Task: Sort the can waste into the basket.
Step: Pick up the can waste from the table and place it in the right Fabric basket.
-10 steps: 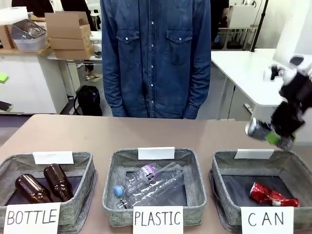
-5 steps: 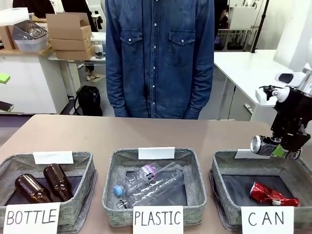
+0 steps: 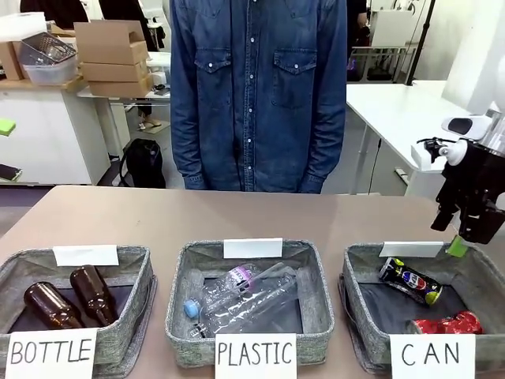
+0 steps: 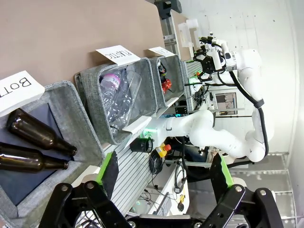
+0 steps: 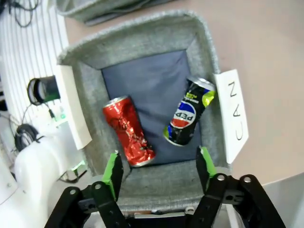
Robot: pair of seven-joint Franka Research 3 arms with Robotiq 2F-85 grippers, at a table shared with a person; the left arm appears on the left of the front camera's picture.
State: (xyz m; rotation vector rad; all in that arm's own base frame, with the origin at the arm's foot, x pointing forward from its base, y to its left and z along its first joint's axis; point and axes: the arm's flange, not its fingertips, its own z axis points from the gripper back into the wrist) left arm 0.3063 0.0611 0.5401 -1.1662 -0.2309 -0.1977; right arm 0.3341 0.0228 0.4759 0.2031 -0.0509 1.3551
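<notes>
- The right gripper [image 3: 465, 237] has just let go of the dark can [image 3: 409, 281]; its jaws now stand apart and hold nothing.
- Both cans, dark one and red can [image 5: 128, 131], now lie in the CAN basket [image 5: 142, 35], so sorting looks finished.
- The left gripper [image 4: 164, 175] is wide open, empty.
- In the front view, the sign [image 3: 432, 356] hides part of the red can.

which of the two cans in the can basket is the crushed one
The red can, crumpled along its body. The dark can with the blue-red-white logo beside it keeps its round shape. Both lie on the CAN basket floor.
</notes>
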